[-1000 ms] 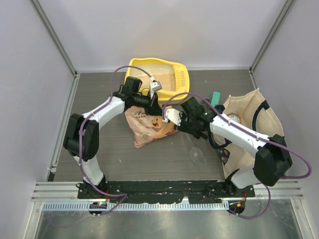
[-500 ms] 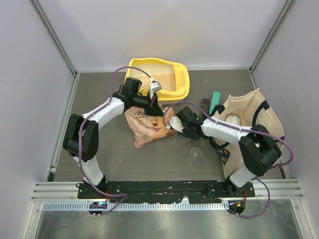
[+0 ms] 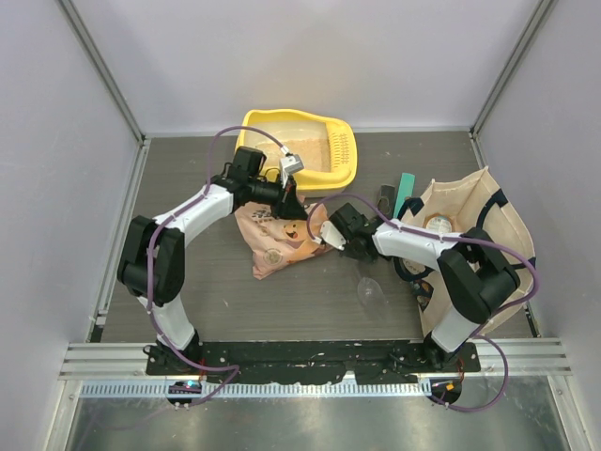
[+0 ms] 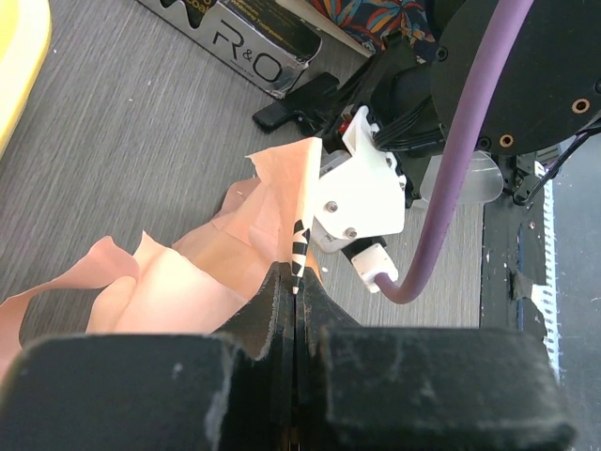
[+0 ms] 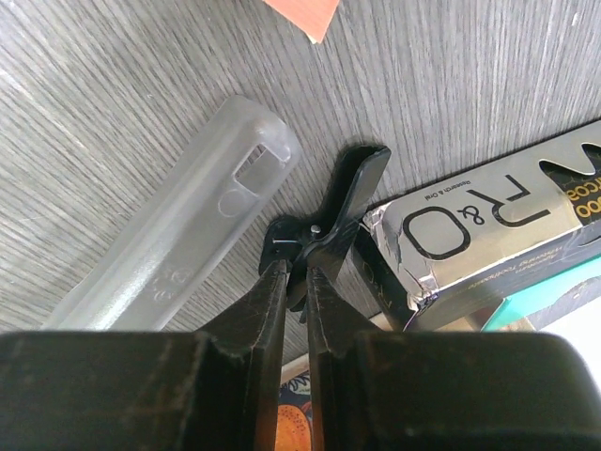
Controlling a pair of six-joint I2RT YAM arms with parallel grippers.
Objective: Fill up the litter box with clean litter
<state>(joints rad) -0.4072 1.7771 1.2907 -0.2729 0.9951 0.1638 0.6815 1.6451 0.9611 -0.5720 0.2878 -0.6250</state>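
Observation:
The yellow litter box (image 3: pixel 260 125) stands at the back centre with pale granules inside (image 3: pixel 315 152) and its slotted rim (image 3: pixel 344 146) at the right end. The peach-orange litter bag (image 3: pixel 280 242) lies just in front of it. My left gripper (image 3: pixel 289 201) is shut on the bag's torn top edge (image 4: pixel 282 202); its fingertips (image 4: pixel 295 282) pinch the film. My right gripper (image 3: pixel 336 242) sits just right of the bag, pointing down at the table. Its jaws (image 5: pixel 299 272) are closing on a black clip (image 5: pixel 343 202).
A cream canvas tote (image 3: pixel 474 235) with dark handles lies at the right. A silver R&O box (image 5: pixel 479 225) and a teal item (image 3: pixel 405 188) lie beside it. A clear plastic piece (image 5: pixel 178 225) lies on the table, right of centre (image 3: pixel 369 289).
My right arm has folded in; its gripper has drawn down and slightly right, closer to the table beside the bag. My left gripper still holds the bag's edge in place.

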